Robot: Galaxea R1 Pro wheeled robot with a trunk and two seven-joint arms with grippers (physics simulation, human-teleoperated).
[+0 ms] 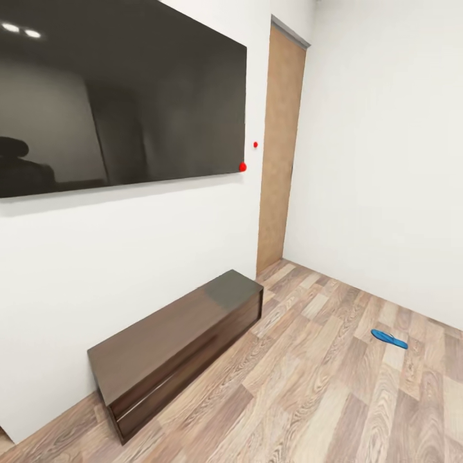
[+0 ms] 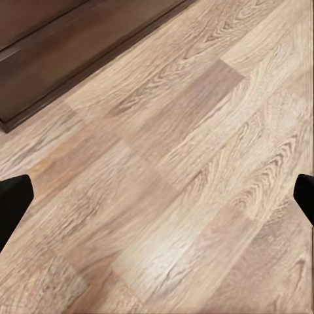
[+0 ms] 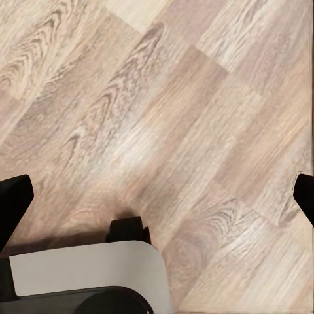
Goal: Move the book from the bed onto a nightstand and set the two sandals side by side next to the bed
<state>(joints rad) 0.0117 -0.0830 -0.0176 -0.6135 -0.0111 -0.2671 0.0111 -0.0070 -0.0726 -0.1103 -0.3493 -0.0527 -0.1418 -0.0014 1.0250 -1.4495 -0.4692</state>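
While both grippers hang over bare wood-plank floor point(image 1: 334, 392), the left gripper point(image 2: 157, 203) & right gripper point(image 3: 157, 203) each have fingers spread wide apart — holding and touching nothing. One blue sandal point(image 1: 389, 339) lies flat on the floor near the right wall, well apart from the long dark bench cabinet point(image 1: 177, 347) under the wall-mounted TV point(image 1: 116, 96).

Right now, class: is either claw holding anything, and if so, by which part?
Nothing is held: the left claw and the right claw are both open over bare wood floor.

Sandal point(image 1: 389, 339) right of bench point(image 1: 177, 347) (well apart)
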